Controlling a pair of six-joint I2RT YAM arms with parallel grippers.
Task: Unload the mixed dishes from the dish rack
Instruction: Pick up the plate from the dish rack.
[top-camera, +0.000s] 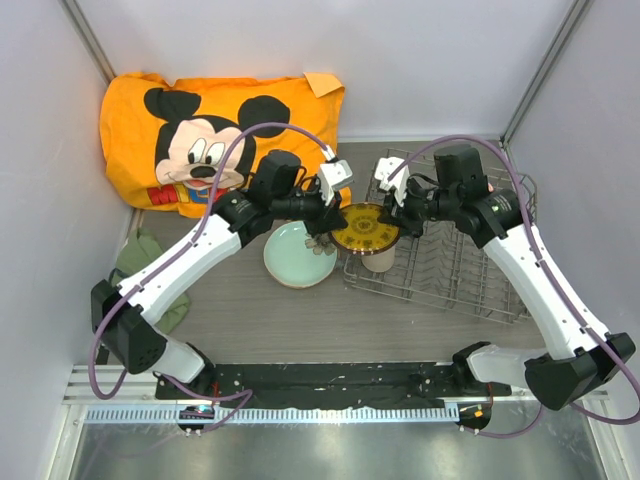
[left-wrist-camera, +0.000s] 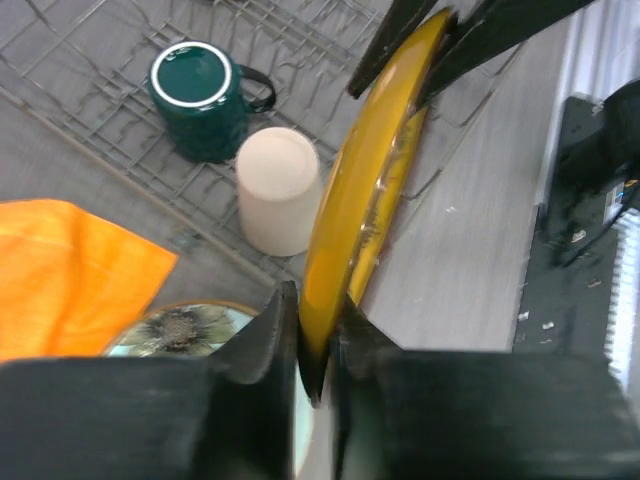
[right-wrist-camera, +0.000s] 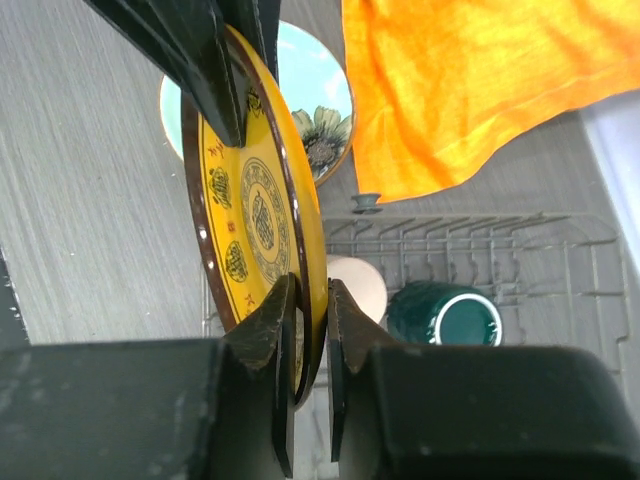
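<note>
A grey wood-grain table (top-camera: 260, 320) sits inside a booth of plain white walls (top-camera: 420, 60) with metal posts in the far corners. A ribbed metal rail (top-camera: 320, 412) runs along the table's near edge.

The wire dish rack (top-camera: 460, 270) lies on the right half of the table. Over its left end, a yellow patterned plate (top-camera: 365, 228) with a dark brown rim is gripped from two opposite sides. The left gripper (top-camera: 335, 215) has its fingers pinched onto the rim on the side away from the rack. The right gripper (top-camera: 392, 215) is clamped tight on the rim from the rack side. Whether the plate's lower edge touches the wires is not clear.

A beige handleless cup (top-camera: 378, 262) stands in the rack's near-left corner, just below the plate. A dark teal mug (left-wrist-camera: 200, 100) stands beside the cup, deeper in the rack.

A pale-green sunflower plate (top-camera: 298, 255) lies flat on the table just left of the rack. An orange Mickey Mouse cushion (top-camera: 220, 130) lies far left of the rack, and a green cloth (top-camera: 150, 262) lies near the left wall.
</note>
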